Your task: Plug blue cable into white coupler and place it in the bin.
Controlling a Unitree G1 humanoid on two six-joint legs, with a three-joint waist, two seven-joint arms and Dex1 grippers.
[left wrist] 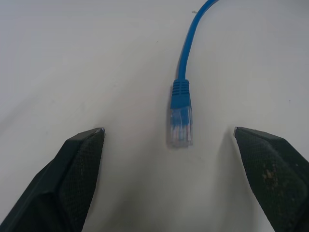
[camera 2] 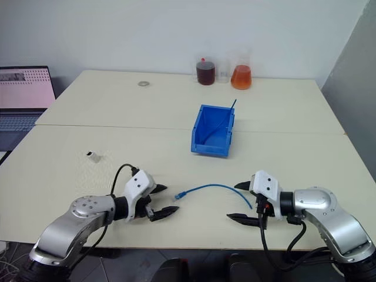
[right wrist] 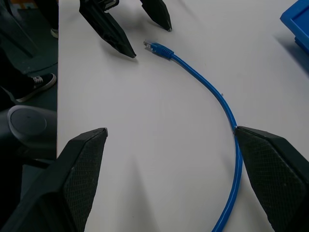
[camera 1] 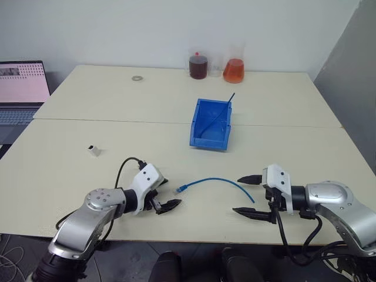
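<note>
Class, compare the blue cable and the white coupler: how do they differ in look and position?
The blue cable is long, thin and curved; the white coupler is a tiny boxy block. The cable lies between the two tools; the coupler sits apart, off to the left. Both rest on the table, outside the bin.

No lettering, number, brand or sign can be read anywhere. The laptop (camera 1: pixel 20 94), off the counter's (camera 1: pixel 147 106) far left corner, shows a pink screen with a band of tiny marks along its top, too small to make out. The flasks (camera 1: pixel 198 66) beyond the bin (camera 1: pixel 210 124) carry no legible label.
</note>
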